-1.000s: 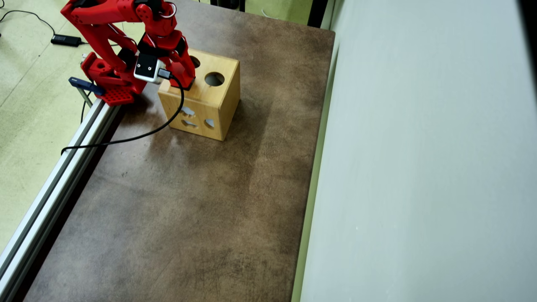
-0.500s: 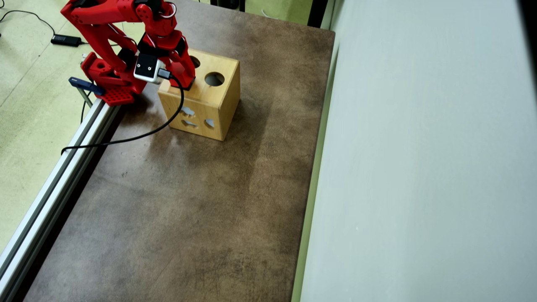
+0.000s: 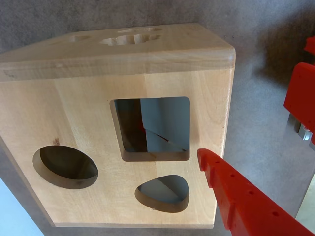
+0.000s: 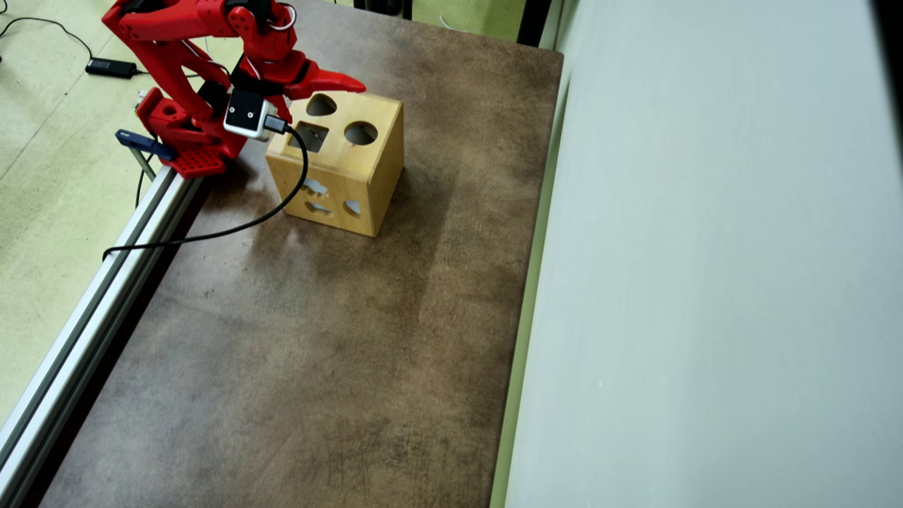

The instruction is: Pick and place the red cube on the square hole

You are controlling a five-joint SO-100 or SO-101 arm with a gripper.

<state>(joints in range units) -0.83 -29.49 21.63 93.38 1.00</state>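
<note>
The gripper (image 4: 356, 87) hangs over the top face of the wooden box (image 4: 367, 180), at the edge nearest the arm's base; only one red finger (image 3: 236, 196) shows clearly in the wrist view, but the jaws stand wide apart. Nothing is visible between them. Just beside the fingertip in the wrist view lies the square hole (image 3: 162, 129), dark inside, with a thin sliver of red showing within it, too small to identify. Below the finger sits the rounded heart-like hole (image 3: 163, 192), and farther off the round hole (image 3: 65, 167). The box stands on a brown table (image 4: 317, 353), beside the arm's base (image 4: 187, 137). The red cube cannot be made out with certainty in either view.
</note>
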